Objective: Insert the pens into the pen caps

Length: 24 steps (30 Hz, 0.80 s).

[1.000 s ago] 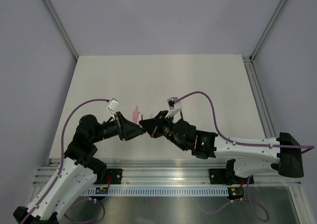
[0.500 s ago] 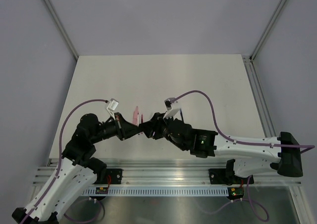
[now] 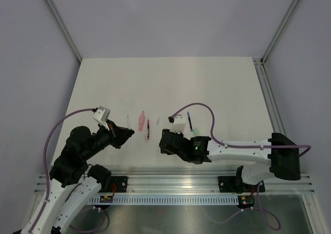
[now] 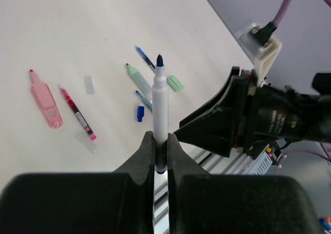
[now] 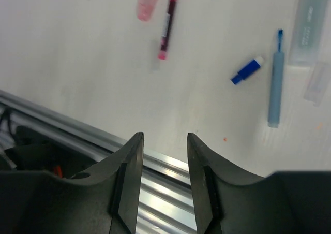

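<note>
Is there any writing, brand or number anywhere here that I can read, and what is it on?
Nothing here is legible.
Green cap: faint printed lines, too blurred to read.
Pink cap: faint marks, too small to read.
Red pen: dark bands only, no letters visible.

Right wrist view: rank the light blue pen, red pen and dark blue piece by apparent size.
Largest: light blue pen
Then red pen, but the top edge crops it, so unsure
Then dark blue piece, clearly smallest
</note>
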Motion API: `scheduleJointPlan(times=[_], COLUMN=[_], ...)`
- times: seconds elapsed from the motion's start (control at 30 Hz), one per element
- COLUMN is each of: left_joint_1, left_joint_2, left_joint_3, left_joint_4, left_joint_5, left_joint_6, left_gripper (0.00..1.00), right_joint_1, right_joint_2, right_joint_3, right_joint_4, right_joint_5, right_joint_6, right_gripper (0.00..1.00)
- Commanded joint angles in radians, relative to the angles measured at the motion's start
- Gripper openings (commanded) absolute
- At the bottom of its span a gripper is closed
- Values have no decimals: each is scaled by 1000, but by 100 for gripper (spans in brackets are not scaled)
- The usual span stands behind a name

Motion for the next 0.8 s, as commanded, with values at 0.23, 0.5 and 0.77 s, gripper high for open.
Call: scheduleJointPlan(times=[0.23, 0.5, 0.77], left_joint_1=[1, 6, 27], left_joint_2=[-40, -52, -71], left_joint_3=[-32, -34, -39], left_joint_4=[6, 20, 33], left_joint_5=[-49, -29, -4], left_joint_6=[39, 45, 48], left_gripper=[0, 0, 0], right_joint_1=[-133, -199, -220], right_joint_2=[210, 301, 358], right_joint_3=[55, 42, 64], right_joint_4=[-43, 62, 74], right_joint_5=[-37, -115, -116], right_joint_6=[41, 26, 27], right_gripper=[52, 58, 60])
